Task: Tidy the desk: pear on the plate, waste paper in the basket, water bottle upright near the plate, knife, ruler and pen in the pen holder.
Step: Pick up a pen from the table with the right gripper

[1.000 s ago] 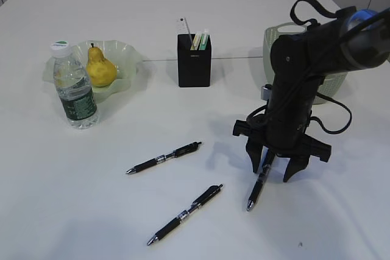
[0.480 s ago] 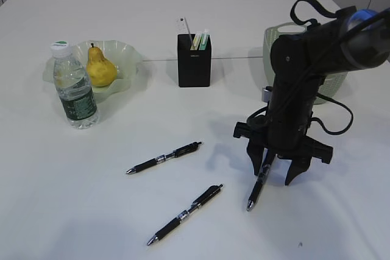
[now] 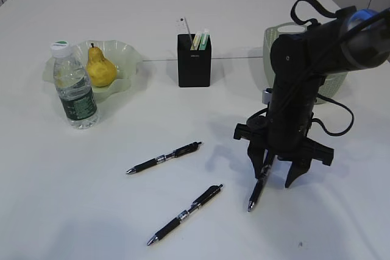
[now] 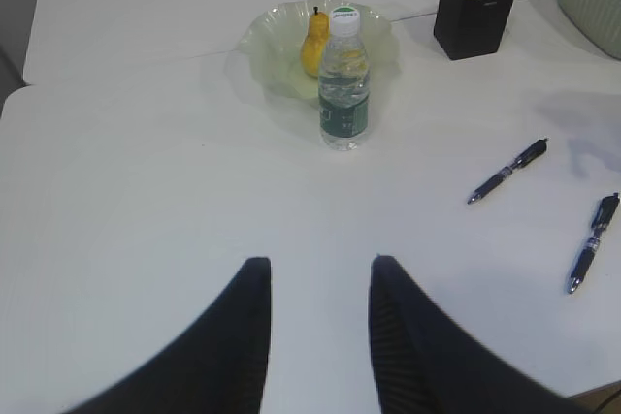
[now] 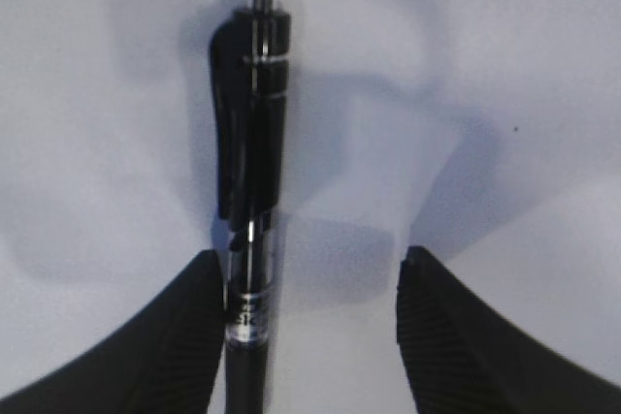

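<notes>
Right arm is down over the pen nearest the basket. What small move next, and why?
Probably close the right end effector on the pen. In the right wrist view the pen lies between the open fingers, against the left one, so closing should pinch it. It still lies on the table.

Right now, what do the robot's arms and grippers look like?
The right arm is matte black, with looping black cables, a blue ring at its upper end and a small grey fitting. The right gripper has tapered black fingers with ribbed pads. The left gripper has matching fingers.
</notes>
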